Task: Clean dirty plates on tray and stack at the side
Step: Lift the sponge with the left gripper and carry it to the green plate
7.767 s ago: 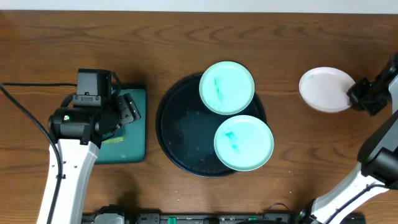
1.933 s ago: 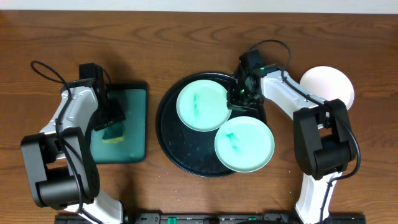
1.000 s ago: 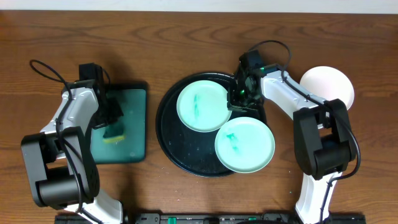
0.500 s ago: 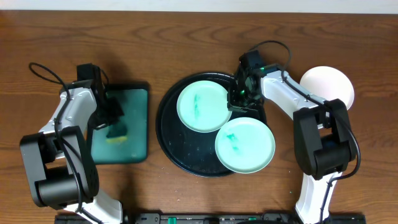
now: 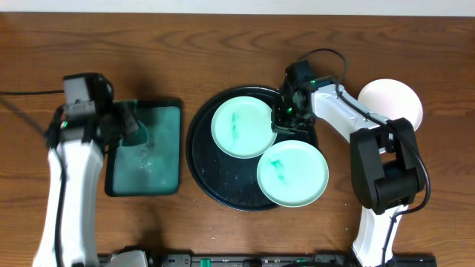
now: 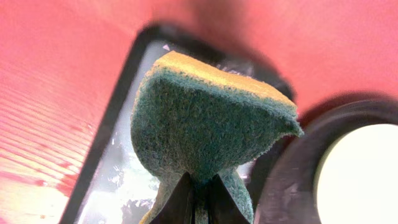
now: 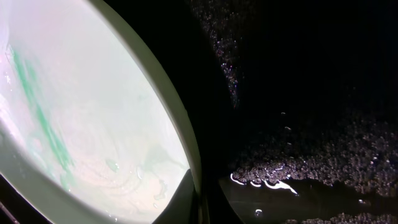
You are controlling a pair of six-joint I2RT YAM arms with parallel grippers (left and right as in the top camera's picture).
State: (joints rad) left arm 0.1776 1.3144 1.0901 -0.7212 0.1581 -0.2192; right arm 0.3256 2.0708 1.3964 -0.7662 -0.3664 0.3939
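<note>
Two pale mint plates with teal smears lie on the round black tray (image 5: 211,174): one at the upper left (image 5: 239,126), one at the lower right (image 5: 292,172). My right gripper (image 5: 281,119) is shut on the right rim of the upper plate (image 7: 81,112), its fingertips (image 7: 186,198) pinching the edge above the wet tray floor (image 7: 311,93). A white plate (image 5: 391,104) rests on the table to the right. My left gripper (image 6: 199,190) is shut on a green-and-yellow sponge (image 6: 211,118), held above the rectangular green tray (image 5: 148,159).
The wet rectangular green tray (image 6: 118,186) lies just left of the black tray's rim (image 6: 292,180). Cables trail behind both arms. Bare wooden table surrounds the trays.
My left gripper has lifted the sponge off the green tray, and the left arm has swung upward. The right gripper has moved from the white plate to the upper mint plate.
</note>
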